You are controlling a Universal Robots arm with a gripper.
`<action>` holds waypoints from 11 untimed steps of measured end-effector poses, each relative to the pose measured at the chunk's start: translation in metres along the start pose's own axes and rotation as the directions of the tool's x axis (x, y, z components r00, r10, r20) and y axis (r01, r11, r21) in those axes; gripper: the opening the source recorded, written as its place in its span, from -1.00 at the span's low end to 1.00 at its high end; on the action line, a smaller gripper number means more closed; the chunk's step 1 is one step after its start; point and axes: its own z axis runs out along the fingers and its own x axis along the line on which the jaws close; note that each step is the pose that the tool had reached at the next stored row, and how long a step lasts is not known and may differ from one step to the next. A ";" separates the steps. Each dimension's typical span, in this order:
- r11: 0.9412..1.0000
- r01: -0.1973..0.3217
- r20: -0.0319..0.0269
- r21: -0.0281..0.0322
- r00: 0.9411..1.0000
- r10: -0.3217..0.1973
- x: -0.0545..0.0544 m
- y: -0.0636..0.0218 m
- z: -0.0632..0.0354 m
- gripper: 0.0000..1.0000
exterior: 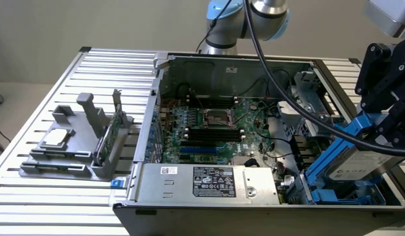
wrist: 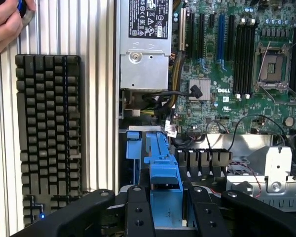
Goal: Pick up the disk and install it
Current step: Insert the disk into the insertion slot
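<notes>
The disk (exterior: 357, 166), a silver-grey drive with a white label in a bright blue carrier, hangs tilted over the front right corner of the open computer case (exterior: 222, 61). My gripper (exterior: 381, 133) is shut on its upper end. In the wrist view the blue carrier of the disk (wrist: 163, 165) sits clamped between my two black fingers (wrist: 138, 215), with the gripper (wrist: 166, 213) directly over the drive bay area. A blue bay bracket (exterior: 340, 197) lies just below the disk's lower end.
Inside the case are the motherboard (exterior: 209, 125), a grey power supply (exterior: 209, 182) and loose cables. A grey holder (exterior: 71, 150) with a small square chip and an upright card stands on the slatted table at the exterior view's left. A keyboard (wrist: 49, 133) and a person's hand (wrist: 5, 24) lie beside the case.
</notes>
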 end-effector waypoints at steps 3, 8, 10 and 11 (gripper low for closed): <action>1.000 0.008 0.000 -0.001 1.000 -0.008 0.000 0.0000 0.0010 -0.35; 1.000 0.020 0.000 -0.002 1.000 -0.020 0.001 0.0000 0.0025 -0.35; 1.000 0.025 0.000 -0.002 1.000 -0.025 0.001 0.0000 0.0031 -0.35; 1.000 0.028 0.001 -0.002 1.000 -0.028 0.002 0.0000 0.0034 -0.35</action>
